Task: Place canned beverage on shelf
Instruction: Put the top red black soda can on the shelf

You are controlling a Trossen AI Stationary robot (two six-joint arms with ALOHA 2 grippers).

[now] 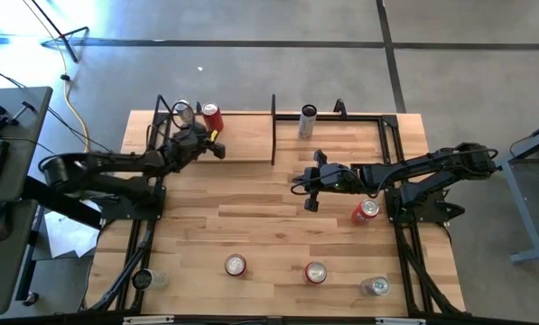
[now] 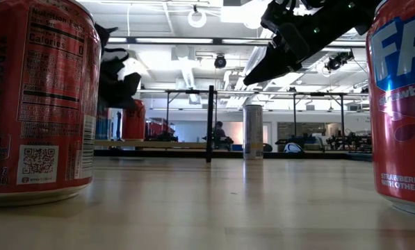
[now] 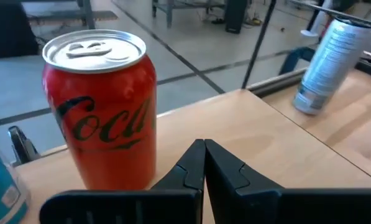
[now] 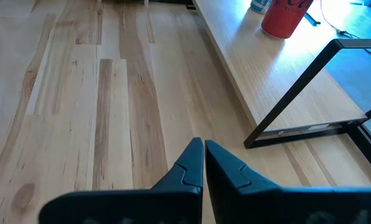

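A red cola can [image 3: 101, 106] stands upright on the pale-wood shelf [image 1: 246, 144] at the table's far left, also visible as the red can [image 1: 212, 117] from above. My left gripper [image 3: 204, 149] is shut just to the can's right over the shelf board, with a gap between fingertips and can. A teal can [image 1: 183, 111] stands left of the red one. My right gripper [image 1: 302, 187] hovers shut over the table's middle, and nothing sits between its fingers [image 4: 204, 152].
A silver can [image 1: 308, 122] stands on the table right of the shelf's black upright [image 1: 274, 126]. A red can [image 1: 366, 212] stands beside my right arm. Four more cans [image 1: 236, 265], [image 1: 315, 273], [image 1: 376, 286] stand along the near edge.
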